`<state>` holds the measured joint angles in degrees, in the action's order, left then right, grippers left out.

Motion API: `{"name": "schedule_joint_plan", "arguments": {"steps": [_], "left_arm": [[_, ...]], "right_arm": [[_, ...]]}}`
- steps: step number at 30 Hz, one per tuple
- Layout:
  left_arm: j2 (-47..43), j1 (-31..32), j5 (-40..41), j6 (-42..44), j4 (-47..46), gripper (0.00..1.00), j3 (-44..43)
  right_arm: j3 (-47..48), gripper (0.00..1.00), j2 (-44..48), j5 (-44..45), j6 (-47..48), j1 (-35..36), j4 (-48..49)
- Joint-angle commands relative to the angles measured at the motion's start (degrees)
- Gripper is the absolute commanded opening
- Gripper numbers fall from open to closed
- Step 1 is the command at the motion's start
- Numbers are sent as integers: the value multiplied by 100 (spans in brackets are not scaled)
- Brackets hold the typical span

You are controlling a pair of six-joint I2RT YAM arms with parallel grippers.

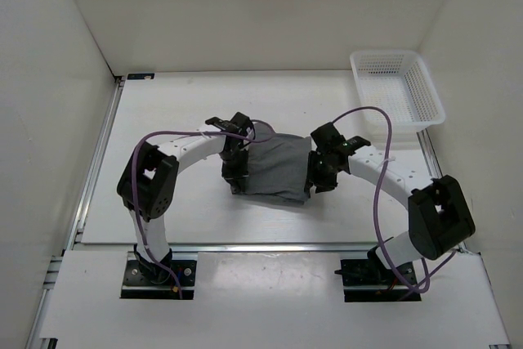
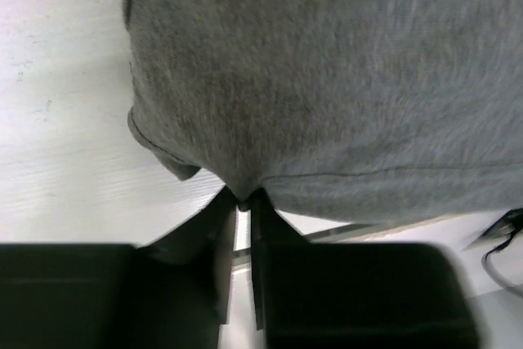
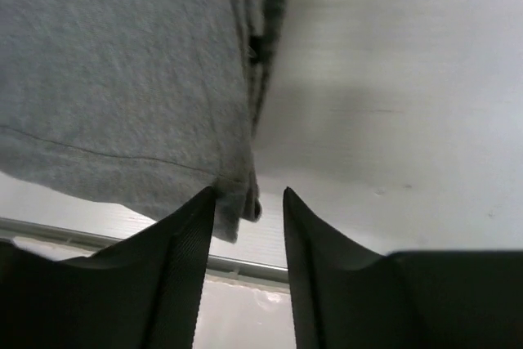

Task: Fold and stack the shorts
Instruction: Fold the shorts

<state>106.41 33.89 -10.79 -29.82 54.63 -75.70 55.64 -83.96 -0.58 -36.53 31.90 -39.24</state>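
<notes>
The left end effector (image 2: 244, 198) pinches the shorts (image 1: 278, 171); the right end effector (image 3: 248, 194) gapes — basket (image 1: 386, 54) well apart.

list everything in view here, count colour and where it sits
shorts: 1, grey, middle of the table, between the two end effectors
basket: 1, white mesh, far right corner of the table, apart from the shorts
table: 1, white, under everything
walls: white, on the left, far and right sides
cables: 2, purple, one looping along each arm
arms: 2, black and white, bases at the near edge, both bent in toward the shorts
left end effector: 1, black, shut on the shorts' left edge
right end effector: 1, black, open at the shorts' right edge, a bit of fabric between the fingers
</notes>
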Motion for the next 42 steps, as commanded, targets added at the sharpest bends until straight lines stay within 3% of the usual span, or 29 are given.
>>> {"name": "schedule_joint_plan", "arguments": {"steps": [1,3,7,17,26,27,29,30,31,33,34,38,40,42], "left_arm": [[-77,-5,199,-41,-172,18,-15],[-77,-5,200,-41,-172,10,-15],[-182,-5,305,-164,-172,10,99],[-823,-5,419,-331,12,10,161],[-473,-5,534,-331,-119,10,495],[-420,-5,534,-331,-119,20,495],[-419,-5,534,-209,-58,37,495],[-602,-5,534,-208,3,52,417],[-691,-5,647,-208,99,77,346],[-876,-75,823,-155,441,90,22],[-1016,-75,824,-94,539,92,-101],[-1158,-294,842,-32,549,88,-585],[-1000,-357,763,73,444,73,-779],[-632,-357,701,143,233,65,-945]], "right_arm": [[61,43,-32,-346,-187,9,576],[61,25,-164,-495,-187,9,629],[61,0,-8,-794,-135,62,681],[492,0,732,-557,261,343,-30],[-597,0,382,286,129,747,330],[-598,1,320,347,129,747,330],[-433,18,319,479,129,747,190],[-344,41,476,567,199,747,111],[-239,54,556,794,199,747,-64],[157,79,705,1085,261,747,-276],[297,85,706,1208,261,747,-425],[825,85,522,1288,314,747,-374],[1131,81,127,1236,314,747,-373],[1282,70,-295,1166,314,687,-199]]}}
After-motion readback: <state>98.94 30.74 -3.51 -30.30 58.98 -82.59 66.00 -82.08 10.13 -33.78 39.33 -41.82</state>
